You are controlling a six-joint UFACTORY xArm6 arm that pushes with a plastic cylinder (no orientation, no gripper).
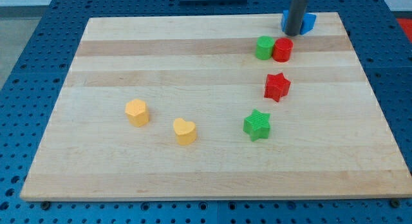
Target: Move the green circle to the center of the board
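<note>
You see the green round block [264, 47] near the board's top-right corner, unmoved; my tip [293, 33], grasping nothing, stands beyond

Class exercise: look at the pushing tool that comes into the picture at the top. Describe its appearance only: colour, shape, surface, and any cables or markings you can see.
It is a plain dark grey rod, cylindrical and straight-sided, entering from the view's top edge. Its surface looks smooth and matte, with no cables, labels or markings visible. My tip is a blunt, flat-cut end, standing in front of the blue block.
</note>
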